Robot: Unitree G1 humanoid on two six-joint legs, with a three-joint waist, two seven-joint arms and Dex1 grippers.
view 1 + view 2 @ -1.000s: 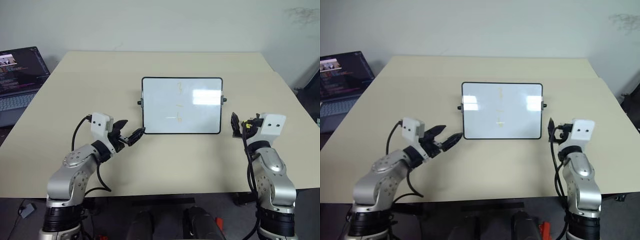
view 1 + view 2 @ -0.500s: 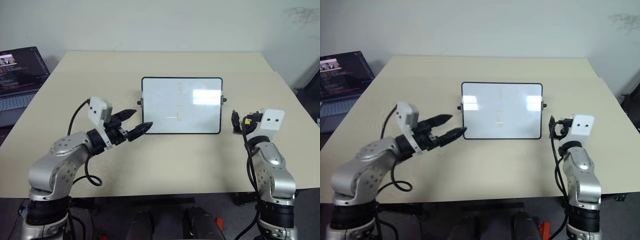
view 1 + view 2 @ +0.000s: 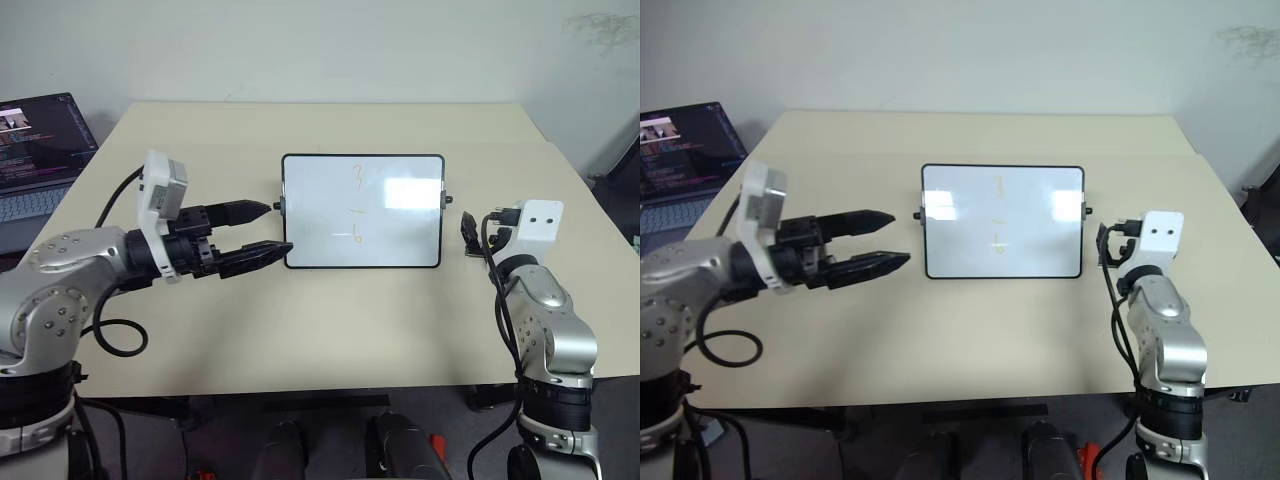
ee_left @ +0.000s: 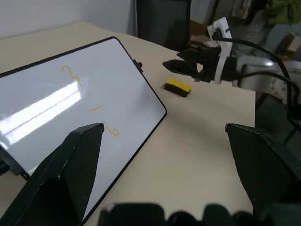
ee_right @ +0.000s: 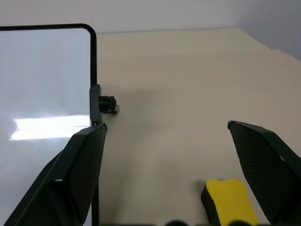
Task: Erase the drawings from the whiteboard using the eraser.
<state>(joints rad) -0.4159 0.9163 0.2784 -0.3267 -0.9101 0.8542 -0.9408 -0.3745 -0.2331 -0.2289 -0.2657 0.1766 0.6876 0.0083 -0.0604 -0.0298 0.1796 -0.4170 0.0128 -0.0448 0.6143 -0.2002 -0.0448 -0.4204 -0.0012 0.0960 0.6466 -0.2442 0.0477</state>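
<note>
The whiteboard (image 3: 362, 211) stands propped near the middle of the worktop (image 3: 330, 320), glossy face toward the robot, with small black knobs on its short sides. It looks light and stiff on a thin frame, so a hard push would likely tip it or slide it back; a steadying hold on a side edge seems wise.

The left tool (image 3: 255, 230) hovers just beside the board's left edge, pointing roughly level at it, its two black fingers spread with nothing between them. The right tool (image 3: 1103, 246) sits just off the board's right edge, also spread wide and empty.

The eraser (image 5: 230, 201), a small yellow block with a dark underside, lies flat on the worktop to the right of the board, directly in front of the right tool and apart from it. It should be light and somewhat soft; gripping across its narrow width gives the surest hold.

The drawings (image 3: 357, 208), a few faint yellowish strokes, run down the middle of the board, unerased.
</note>
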